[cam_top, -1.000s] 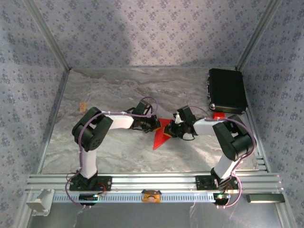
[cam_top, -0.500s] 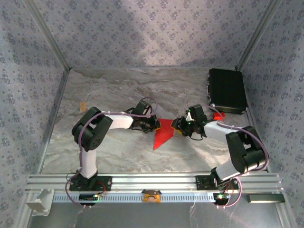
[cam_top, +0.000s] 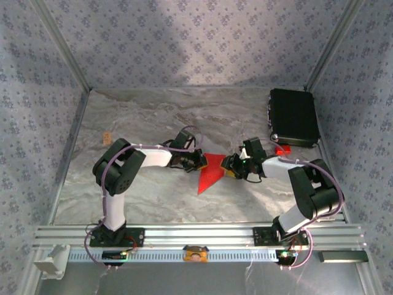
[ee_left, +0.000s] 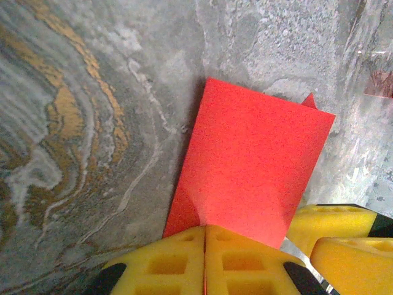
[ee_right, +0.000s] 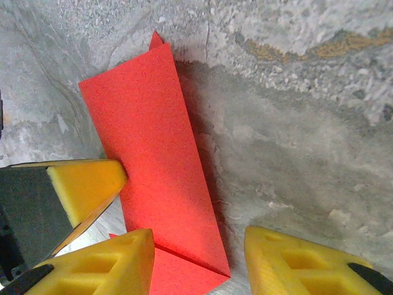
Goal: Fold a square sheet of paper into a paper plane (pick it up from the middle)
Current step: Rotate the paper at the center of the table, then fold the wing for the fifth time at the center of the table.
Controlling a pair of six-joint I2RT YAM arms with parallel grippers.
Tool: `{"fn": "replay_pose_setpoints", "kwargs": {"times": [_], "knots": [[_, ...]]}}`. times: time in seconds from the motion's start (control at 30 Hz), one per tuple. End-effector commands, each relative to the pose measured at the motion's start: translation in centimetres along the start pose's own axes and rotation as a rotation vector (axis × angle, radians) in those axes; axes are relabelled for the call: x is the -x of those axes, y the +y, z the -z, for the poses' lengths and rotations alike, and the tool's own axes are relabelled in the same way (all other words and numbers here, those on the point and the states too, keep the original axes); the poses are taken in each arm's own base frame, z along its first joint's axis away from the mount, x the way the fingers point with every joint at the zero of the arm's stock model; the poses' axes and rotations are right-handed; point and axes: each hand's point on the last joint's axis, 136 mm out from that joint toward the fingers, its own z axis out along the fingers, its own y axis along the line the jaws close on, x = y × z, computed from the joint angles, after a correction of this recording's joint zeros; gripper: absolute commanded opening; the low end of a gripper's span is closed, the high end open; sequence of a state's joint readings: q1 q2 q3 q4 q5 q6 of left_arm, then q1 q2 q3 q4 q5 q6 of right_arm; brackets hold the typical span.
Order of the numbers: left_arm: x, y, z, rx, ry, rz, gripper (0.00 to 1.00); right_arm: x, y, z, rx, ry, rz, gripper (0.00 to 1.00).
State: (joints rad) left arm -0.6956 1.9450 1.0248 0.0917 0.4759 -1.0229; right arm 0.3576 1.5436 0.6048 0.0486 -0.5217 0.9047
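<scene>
One-sided gripping only: pinching the left edge of the square sheet of paper (cam_top: 212,173) (ee_left: 252,166) (ee_right: 156,147), folded into a slim red wedge, with the left gripper (cam_top: 198,161) (ee_left: 205,236) pressed together. Lying mid-table (cam_top: 153,117) between both arms. Holding the right gripper (cam_top: 231,165) (ee_right: 199,246) parted, seemingly straddling the paper's right edge, not clamping.

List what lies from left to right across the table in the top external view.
small tan piece → left gripper → red paper → right gripper → black case
</scene>
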Motion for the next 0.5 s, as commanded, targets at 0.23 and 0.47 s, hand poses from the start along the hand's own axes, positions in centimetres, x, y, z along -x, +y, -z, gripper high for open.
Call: {"fn": "replay_pose_setpoints", "kwargs": {"times": [0.23, 0.47], "knots": [[-0.89, 2.77, -0.09, 0.079, 0.020, 0.049, 0.08, 0.22, 0.88, -0.99, 0.037, 0.041, -0.006, 0.43], [-0.86, 2.61, 0.03, 0.075, 0.017, 0.045, 0.08, -0.15, 1.22, -1.26, 0.067, 0.055, -0.010, 0.39]]}}
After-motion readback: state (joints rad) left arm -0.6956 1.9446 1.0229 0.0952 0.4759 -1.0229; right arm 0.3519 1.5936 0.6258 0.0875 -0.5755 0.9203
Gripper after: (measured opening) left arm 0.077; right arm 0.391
